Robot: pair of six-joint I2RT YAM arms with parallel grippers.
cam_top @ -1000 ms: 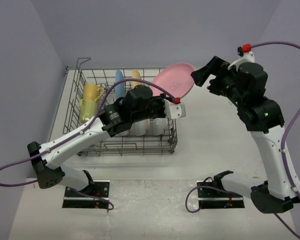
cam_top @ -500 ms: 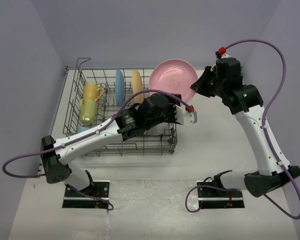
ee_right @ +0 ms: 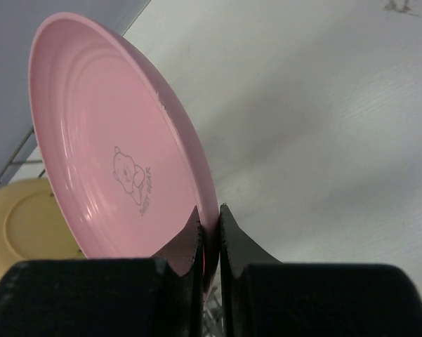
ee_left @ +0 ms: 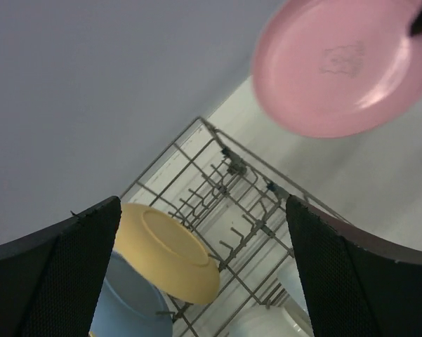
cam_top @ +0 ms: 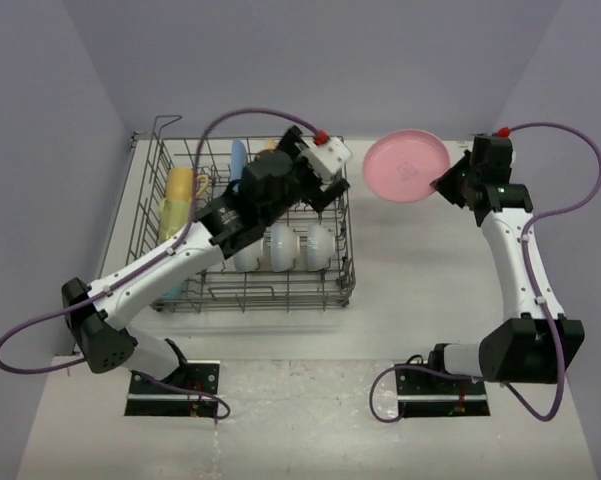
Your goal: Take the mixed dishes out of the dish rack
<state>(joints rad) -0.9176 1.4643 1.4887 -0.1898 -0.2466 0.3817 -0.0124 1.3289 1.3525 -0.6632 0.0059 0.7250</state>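
Right hand (ee_right: 209, 210) is clamped on the lower rim of the pink plate (ee_right: 112, 140), one finger on each face, so the plate stands up out of the fingers on edge. Its hollow side, with a small bear print, faces the dish rack (cam_top: 180, 295). From above, the plate (cam_top: 407, 167) hangs just right of the rack and clear of it, over the white counter (cam_top: 410, 290), tilted with its long line running left to right.

Left hand (ee_left: 202, 203) is spread wide and holds nothing. It sits over the rack's far right part. White bowls (cam_top: 280, 245) fill the near row; farther back a pale yellow plate (ee_left: 172, 249) and a blue plate (ee_left: 126, 302) stand on edge between the tines, with a yellow mug (cam_top: 183, 184) at the left.
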